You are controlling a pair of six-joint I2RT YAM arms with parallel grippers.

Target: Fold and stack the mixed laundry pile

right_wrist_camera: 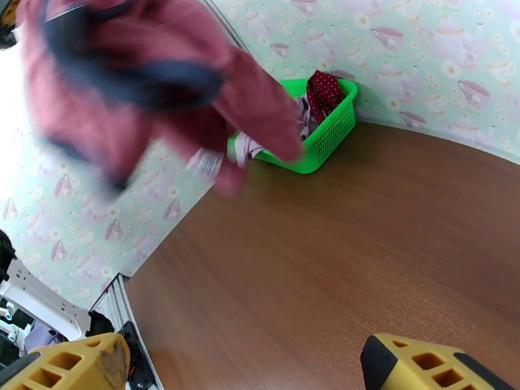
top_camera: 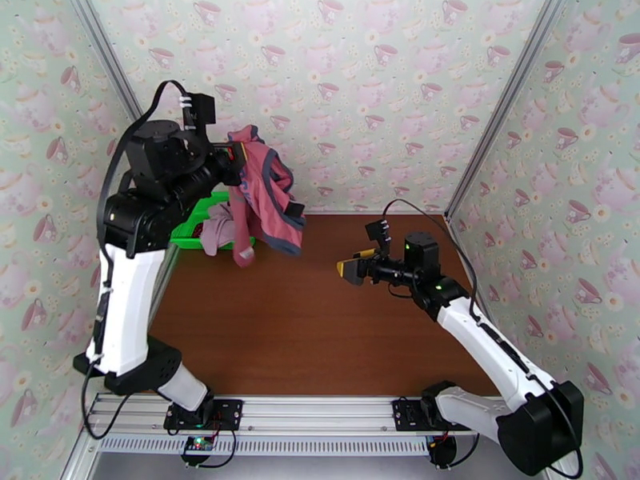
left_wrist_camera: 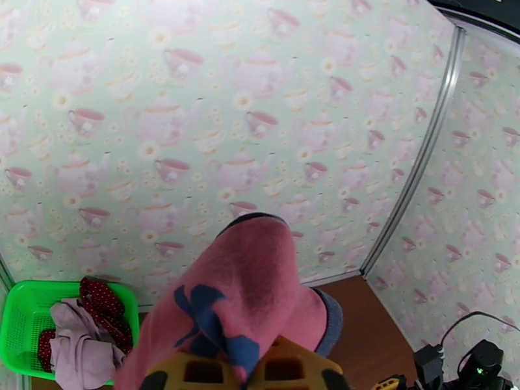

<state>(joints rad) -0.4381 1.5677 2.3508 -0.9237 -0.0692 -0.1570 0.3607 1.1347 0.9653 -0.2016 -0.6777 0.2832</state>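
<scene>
The red tank top (top_camera: pixel 268 194) hung in the air just above the green basket (top_camera: pixel 188 234), pinched at its upper end by the left gripper (left_wrist_camera: pixel 244 366), its length dangling straight down. The pale pink piece (top_camera: pixel 218 234) and the dotted cloth (left_wrist_camera: pixel 104 307) lay in the basket. Well apart from the basket, over the table (top_camera: pixel 320 338), the right gripper (top_camera: pixel 349 266) had its jaws spread wide and pointed at the hanging top. I judged it the free arm to catch the lower hem.
</scene>
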